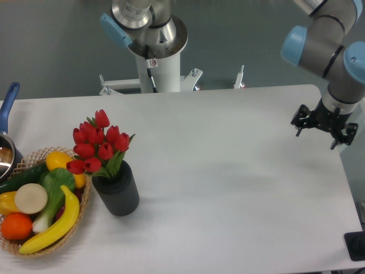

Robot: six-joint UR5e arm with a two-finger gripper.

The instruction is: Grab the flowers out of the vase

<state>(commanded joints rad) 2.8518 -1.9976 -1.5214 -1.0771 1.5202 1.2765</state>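
The flowers, a bunch of red tulip buds with green leaves, stand upright in the vase, a short dark ribbed cylinder at the table's left front. My gripper hangs at the far right of the table, near its right edge, well away from the vase. Its two dark fingers point down and stand apart, with nothing between them.
A wicker basket with a banana, an orange, peppers and other produce sits just left of the vase, nearly touching it. A blue-handled metal pot is at the left edge. The arm's white base stands behind the table.
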